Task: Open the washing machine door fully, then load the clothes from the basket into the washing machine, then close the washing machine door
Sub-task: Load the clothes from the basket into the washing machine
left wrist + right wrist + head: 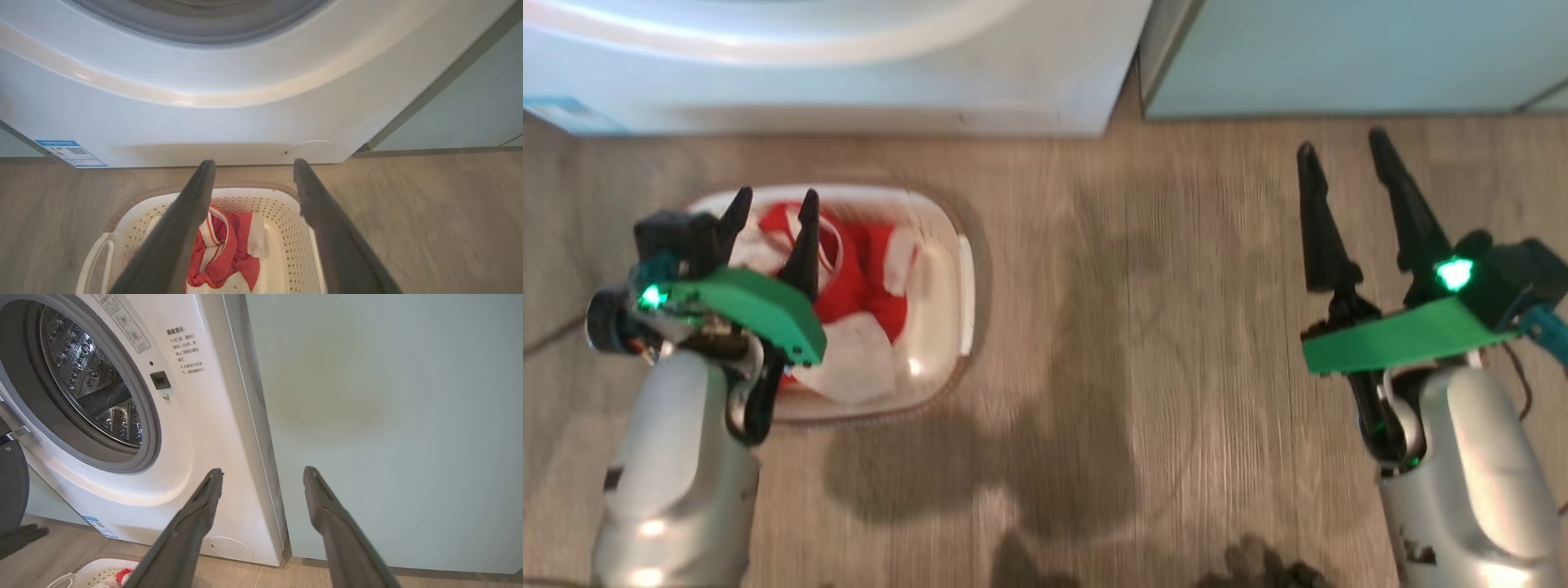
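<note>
Clothes (862,282): red-and-white bundle, recorded in the basket (947,327) on the floor (1135,327) before the washing machine (890,90). Judged soft, light and limp (likely to trail); best gripped at the raised red fold. Left gripper (776,198) was poised over them, jaws parted, empty.

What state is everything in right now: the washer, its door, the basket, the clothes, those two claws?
washing machine door: swung open
washing machine: mouth uncovered, visible drum empty
basket: on floor, loaded
clothes: bundled in basket, not gripped
left gripper: open, above basket
right gripper: open, empty
</note>
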